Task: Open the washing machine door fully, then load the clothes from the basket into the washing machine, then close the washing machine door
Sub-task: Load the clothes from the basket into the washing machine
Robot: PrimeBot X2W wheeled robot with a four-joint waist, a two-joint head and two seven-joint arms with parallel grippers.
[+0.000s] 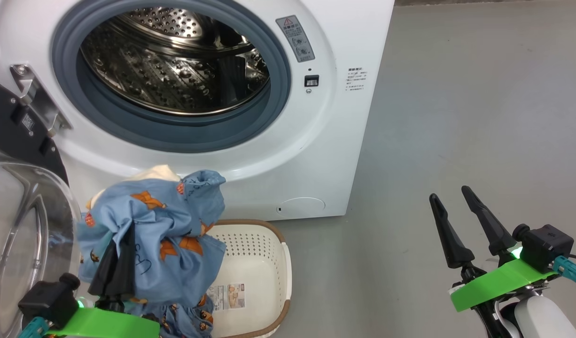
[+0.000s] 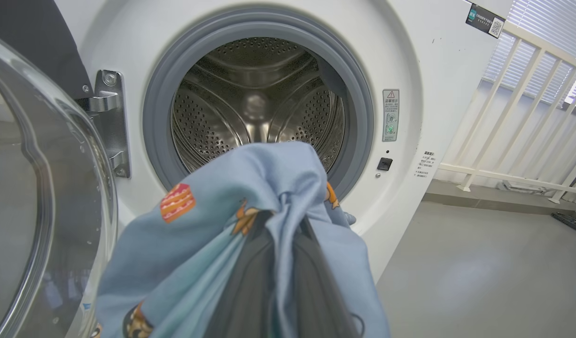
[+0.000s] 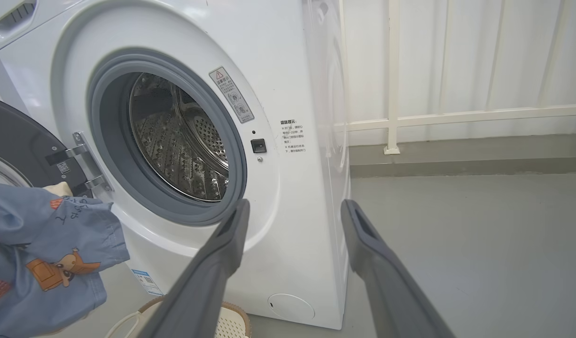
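1. Currently the left jaws are pressed nearly together, pinching the clothes (image 1: 166, 234). The clothes are a bundle of light-blue printed fabric with a bit of cream cloth on top. It is draped over and around the dark fingers (image 1: 112, 270) and held up above the basket.
2. Right jaws are spread wide and hold nothing. Their fingers (image 1: 450, 239) point toward the machine, well apart from the bundle.
3. Layout from the left jaws:
   - The washing machine (image 1: 316, 155) has its drum (image 2: 255, 108) straight ahead and a bit above. In the left wrist view the top of the bundle sits near the lower lip of the gasket (image 2: 159, 141).
   - The washing machine door (image 1: 20, 126) is swung open just to the left, with its glass bowl close beside the cloth.
   - The basket (image 1: 274, 263) is below and slightly right, with its bottom label showing. More blue cloth sits under the jaws at the basket's near end. Can't tell if it is a hanging tail of the bundle or a piece left in the basket.
4. Handling, my read: the fabric is soft, light and limp, so it will sag and trail rather than keep its shape. The pinch catches folds, not the whole pile, so loose layers could slide out. The best hold is mid-bunch through several layers, not on an edge or a single ply.
5. Risk, my read: dangling tails could snag on the gasket lip or the door hinge (image 1: 34, 94). The cream piece on top looks only loosely carried. The left jaws should go well past the gasket before letting go.
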